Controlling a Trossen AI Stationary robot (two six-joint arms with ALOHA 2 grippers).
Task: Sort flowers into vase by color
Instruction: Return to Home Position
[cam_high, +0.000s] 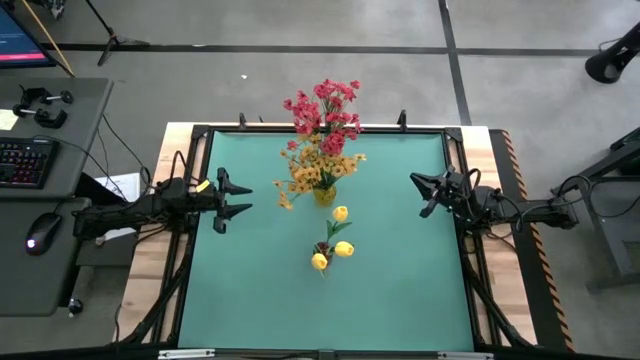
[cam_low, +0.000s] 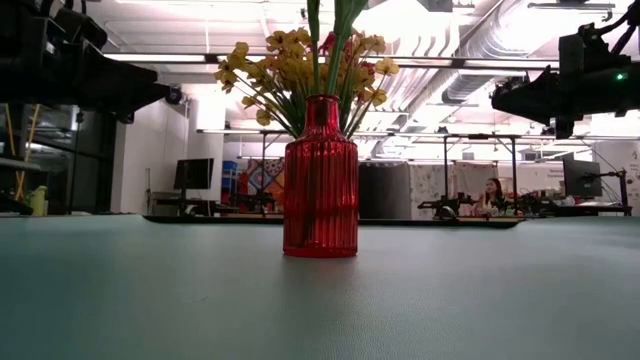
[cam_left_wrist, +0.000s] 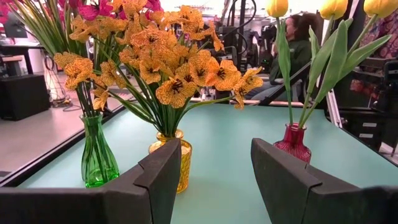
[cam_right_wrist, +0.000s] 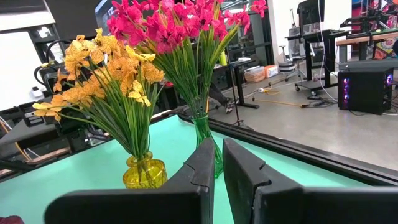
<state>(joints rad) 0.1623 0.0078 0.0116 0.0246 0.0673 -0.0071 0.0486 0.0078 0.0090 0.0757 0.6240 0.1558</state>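
Three vases stand in a row down the table's middle. Farthest is a green glass vase (cam_left_wrist: 98, 155) holding pink-red blossoms (cam_high: 325, 108). In the middle, a yellow vase (cam_right_wrist: 144, 173) holds orange-yellow blossoms (cam_high: 315, 168). Nearest is a red ribbed vase (cam_low: 320, 175) with three yellow tulips (cam_high: 333, 250). My left gripper (cam_high: 235, 198) hovers open at the table's left side, facing the vases. My right gripper (cam_high: 418, 192) hovers at the right side, its fingers (cam_right_wrist: 202, 162) almost together with only a narrow slit. Neither holds anything.
Teal mat (cam_high: 260, 290) inside a black frame, with bare room on both sides of the vase row and toward the near edge. A desk with keyboard and mouse (cam_high: 40, 230) stands left of the table. A person (cam_low: 492, 195) sits far behind in the room.
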